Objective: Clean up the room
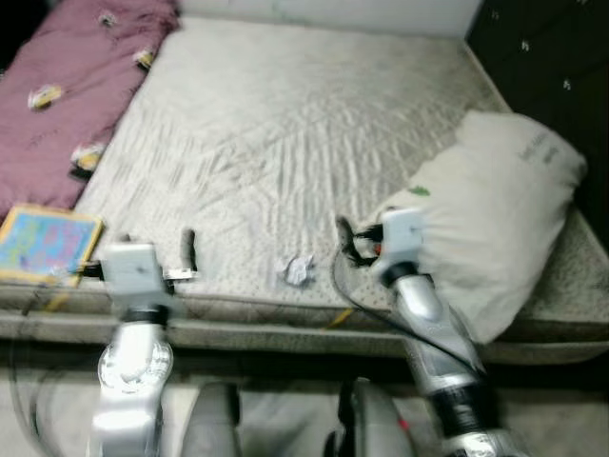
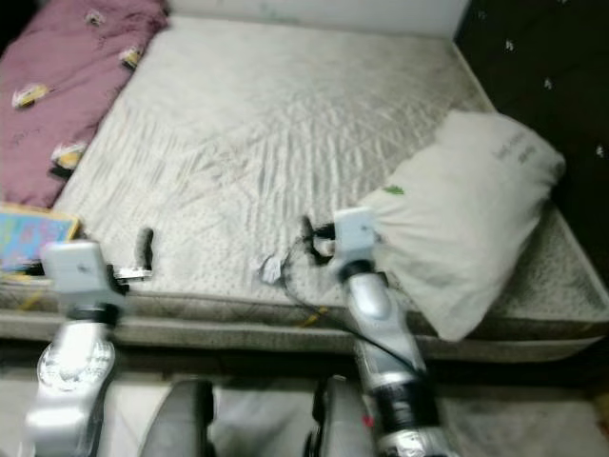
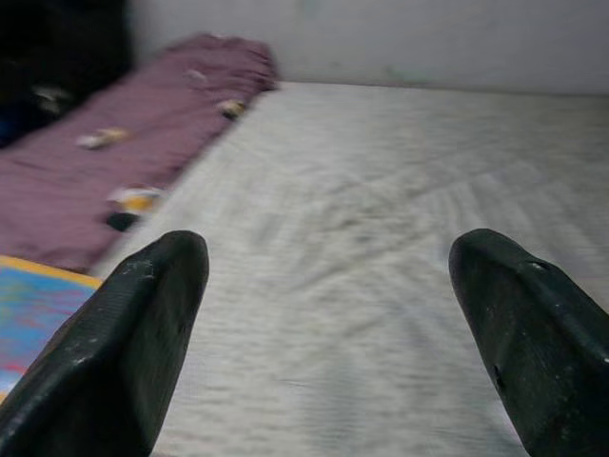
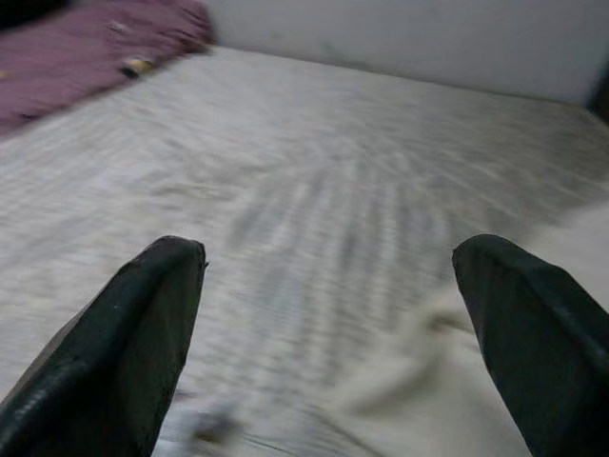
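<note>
Left eye view: crumpled paper lies on the mattress near its front edge, between both grippers; left gripper and right gripper both spread, empty

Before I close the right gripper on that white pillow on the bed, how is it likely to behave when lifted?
The pillow looks plump and creased, so it will probably sag around the right gripper rather than stay stiff. It seems light for its bulk. Its near corner overhangs the mattress edge, so a push could slide it off.
</note>
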